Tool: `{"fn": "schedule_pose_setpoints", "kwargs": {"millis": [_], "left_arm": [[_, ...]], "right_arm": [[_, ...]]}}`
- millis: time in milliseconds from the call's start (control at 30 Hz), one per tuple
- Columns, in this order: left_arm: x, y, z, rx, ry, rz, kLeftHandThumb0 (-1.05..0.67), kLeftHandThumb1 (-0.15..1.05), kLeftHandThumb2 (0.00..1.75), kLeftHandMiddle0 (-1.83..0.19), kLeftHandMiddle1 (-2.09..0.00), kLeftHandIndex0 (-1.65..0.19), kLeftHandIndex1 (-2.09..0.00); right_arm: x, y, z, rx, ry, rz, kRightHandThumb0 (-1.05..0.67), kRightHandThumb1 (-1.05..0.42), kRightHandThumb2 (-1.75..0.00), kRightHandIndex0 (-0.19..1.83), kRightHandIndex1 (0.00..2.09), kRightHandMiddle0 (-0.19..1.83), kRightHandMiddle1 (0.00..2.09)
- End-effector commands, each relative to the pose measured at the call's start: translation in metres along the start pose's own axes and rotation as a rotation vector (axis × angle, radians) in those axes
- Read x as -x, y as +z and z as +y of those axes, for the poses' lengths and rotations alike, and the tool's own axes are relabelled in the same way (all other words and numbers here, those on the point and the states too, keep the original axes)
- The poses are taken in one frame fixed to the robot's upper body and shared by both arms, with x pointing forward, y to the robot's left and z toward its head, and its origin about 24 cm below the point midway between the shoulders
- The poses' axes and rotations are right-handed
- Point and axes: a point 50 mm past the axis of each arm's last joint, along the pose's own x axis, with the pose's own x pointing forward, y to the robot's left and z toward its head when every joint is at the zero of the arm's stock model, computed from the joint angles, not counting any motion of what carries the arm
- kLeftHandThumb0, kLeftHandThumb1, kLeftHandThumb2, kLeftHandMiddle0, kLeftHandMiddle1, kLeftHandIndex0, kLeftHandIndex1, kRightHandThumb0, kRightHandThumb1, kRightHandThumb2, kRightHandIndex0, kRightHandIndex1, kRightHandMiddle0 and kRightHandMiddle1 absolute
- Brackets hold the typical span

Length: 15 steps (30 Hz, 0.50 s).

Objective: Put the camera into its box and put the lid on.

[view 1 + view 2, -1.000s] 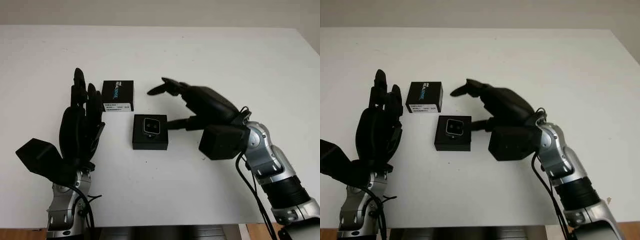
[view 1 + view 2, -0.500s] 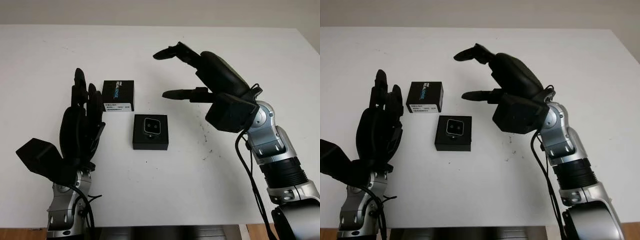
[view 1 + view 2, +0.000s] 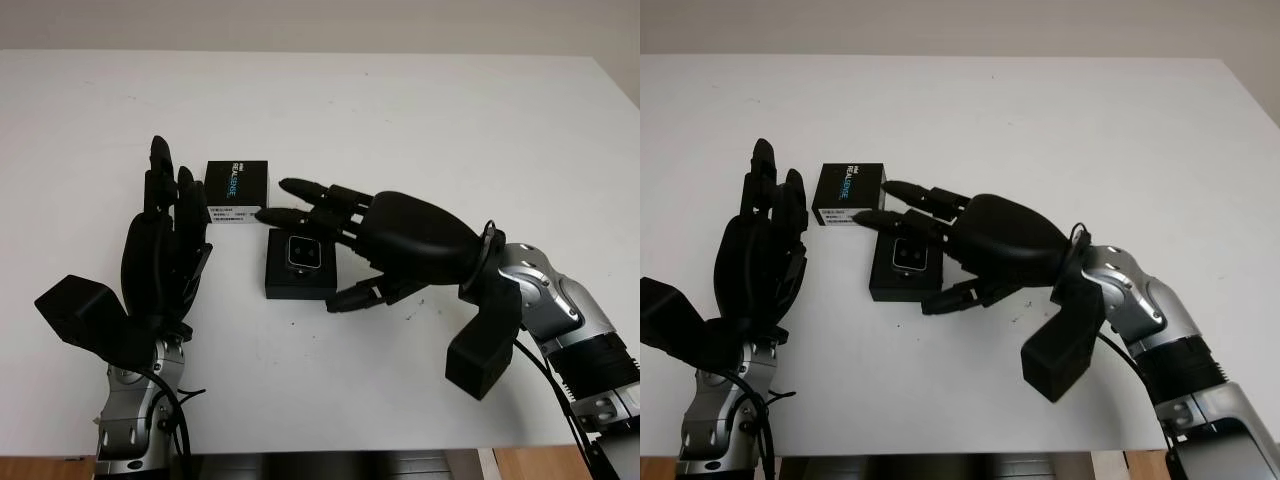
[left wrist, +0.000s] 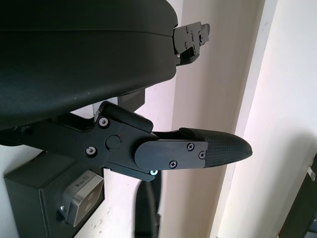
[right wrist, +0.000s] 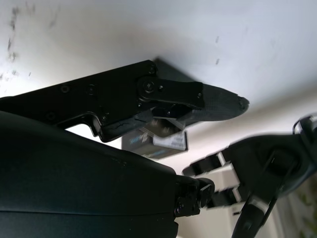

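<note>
Left eye view: the camera (image 3: 302, 252) sits in its open black box (image 3: 300, 282) mid-tabletop (image 3: 450, 130). The lid (image 3: 236, 191) lies at 11 o'clock from the box.
Right eye view: the right robot hand (image 3: 940, 250) holds nothing, fingers wide over the box, tips near the lid. It is the nearer hand.
Left wrist view: the left robot hand (image 4: 193, 151) is open, up at 9 o'clock from the box.
</note>
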Motion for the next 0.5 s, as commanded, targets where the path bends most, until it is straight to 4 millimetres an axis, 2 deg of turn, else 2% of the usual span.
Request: {"fn": "schedule_pose_setpoints", "kwargs": {"millis": [0,200,400,467], "left_arm": [[0.000,0.003,-0.002,-0.003,-0.006,-0.016,-0.76,1.05,0.41,0.19,0.00,0.19,0.00],[0.001,0.003,-0.002,0.003,-0.004,-0.014,-0.75,1.05,0.42,0.19,0.00,0.19,0.00],[0.004,0.004,-0.003,0.002,0.003,-0.014,-0.75,1.05,0.41,0.19,0.00,0.19,0.00],[0.005,0.004,-0.003,0.003,0.004,-0.012,-0.76,1.05,0.42,0.19,0.00,0.19,0.00]], "right_arm": [[0.006,0.001,0.010,-0.006,0.035,0.001,-0.80,-1.05,-0.58,-0.08,0.00,-0.10,0.21],[0.006,-0.001,0.023,-0.003,0.107,0.034,-0.84,-1.05,-0.59,-0.12,0.01,-0.10,0.15],[0.004,-0.003,0.038,-0.043,0.279,0.105,-0.85,-1.05,-0.61,-0.17,0.01,-0.19,0.02],[0.003,-0.004,0.043,-0.068,0.319,0.122,-0.84,-1.05,-0.57,-0.13,0.04,-0.17,0.03]]}}
